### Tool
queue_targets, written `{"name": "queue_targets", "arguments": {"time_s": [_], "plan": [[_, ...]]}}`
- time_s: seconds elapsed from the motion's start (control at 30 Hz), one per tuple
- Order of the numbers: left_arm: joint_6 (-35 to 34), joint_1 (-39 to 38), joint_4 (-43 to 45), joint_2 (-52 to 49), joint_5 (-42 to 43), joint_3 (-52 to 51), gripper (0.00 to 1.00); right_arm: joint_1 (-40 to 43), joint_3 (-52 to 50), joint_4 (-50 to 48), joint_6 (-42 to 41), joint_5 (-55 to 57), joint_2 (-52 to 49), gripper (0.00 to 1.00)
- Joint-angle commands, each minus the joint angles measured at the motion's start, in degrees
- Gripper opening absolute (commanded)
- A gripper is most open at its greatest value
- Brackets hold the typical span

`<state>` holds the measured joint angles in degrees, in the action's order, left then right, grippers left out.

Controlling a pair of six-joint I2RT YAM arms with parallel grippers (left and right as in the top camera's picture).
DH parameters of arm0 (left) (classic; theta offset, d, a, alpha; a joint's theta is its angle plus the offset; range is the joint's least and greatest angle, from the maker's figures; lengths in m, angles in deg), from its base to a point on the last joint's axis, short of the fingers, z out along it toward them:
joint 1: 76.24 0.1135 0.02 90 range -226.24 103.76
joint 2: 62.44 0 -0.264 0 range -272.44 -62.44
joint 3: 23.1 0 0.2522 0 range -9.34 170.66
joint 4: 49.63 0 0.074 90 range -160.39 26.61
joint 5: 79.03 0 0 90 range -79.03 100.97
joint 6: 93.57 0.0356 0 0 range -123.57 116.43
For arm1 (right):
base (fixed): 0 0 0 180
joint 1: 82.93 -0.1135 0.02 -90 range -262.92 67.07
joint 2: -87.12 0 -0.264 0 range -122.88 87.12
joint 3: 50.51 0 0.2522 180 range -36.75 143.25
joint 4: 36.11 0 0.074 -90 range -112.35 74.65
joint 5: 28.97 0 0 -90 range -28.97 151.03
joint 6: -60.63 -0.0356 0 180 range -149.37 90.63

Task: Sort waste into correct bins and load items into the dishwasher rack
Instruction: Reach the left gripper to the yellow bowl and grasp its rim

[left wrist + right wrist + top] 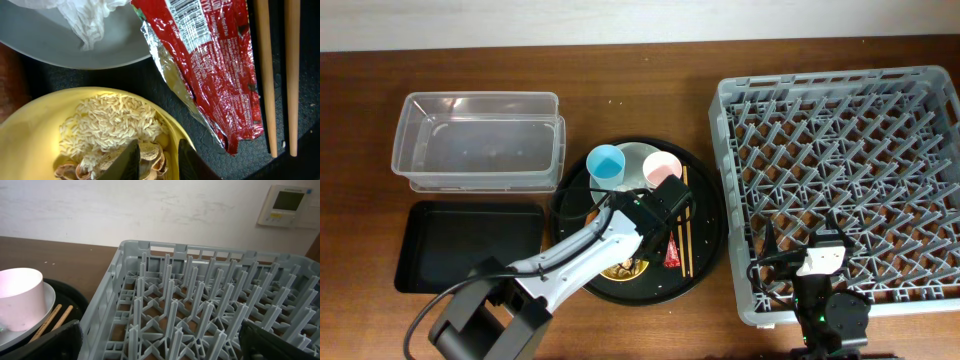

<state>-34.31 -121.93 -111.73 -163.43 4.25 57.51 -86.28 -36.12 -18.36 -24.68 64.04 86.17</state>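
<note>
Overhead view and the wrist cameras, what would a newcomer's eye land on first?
The big grey dishwasher rack fills the right side. At centre, a round black tray holds a blue cup and pink cup; up close, a shiny red wrapper lies beside a yellow bowl of rice.

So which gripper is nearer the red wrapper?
Left. The left gripper hangs at the yellow bowl, right beside the red wrapper; the right gripper is over the dishwasher rack, well away.
</note>
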Motion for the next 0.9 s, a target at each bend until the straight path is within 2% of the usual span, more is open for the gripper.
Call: {"name": "queue_targets", "arguments": {"time_s": [0.0, 0.17, 0.3, 0.43, 0.5, 0.57, 0.67, 0.87], "plan": [[-0.50, 0.04, 0.28, -0.57, -2.14, -0.26, 0.26, 0.39, -0.31, 0.35, -0.42, 0.48, 0.22, 0.98], [-0.50, 0.26, -0.37, 3.08, -1.44, 2.93, 0.25, 0.39, -0.31, 0.35, -0.42, 0.46, 0.22, 0.98], [-0.50, 0.20, -1.07, 4.48, 6.12, 2.82, 0.26, 0.39, -0.31, 0.35, -0.42, 0.46, 0.22, 0.98], [-0.52, -2.47, -2.05, 4.46, 6.97, 2.05, 0.26, 0.39, -0.31, 0.35, -0.42, 0.46, 0.22, 0.98], [-0.55, -5.01, -0.87, 4.46, 5.95, 0.17, 0.26, 0.39, -0.31, 0.35, -0.42, 0.46, 0.22, 0.98], [-1.95, -6.45, 0.20, 4.46, -0.33, -2.14, 0.26, 0.39, -0.31, 0.35, -0.42, 0.46, 0.22, 0.98], [-2.08, -6.43, 0.85, 4.46, -4.35, -3.17, 0.26, 0.39, -0.31, 0.35, -0.42, 0.48, 0.22, 0.98], [-2.43, -6.40, 2.34, 4.37, -5.07, -5.16, 0.26, 0.39, -0.31, 0.35, -0.42, 0.46, 0.22, 0.98]]}}
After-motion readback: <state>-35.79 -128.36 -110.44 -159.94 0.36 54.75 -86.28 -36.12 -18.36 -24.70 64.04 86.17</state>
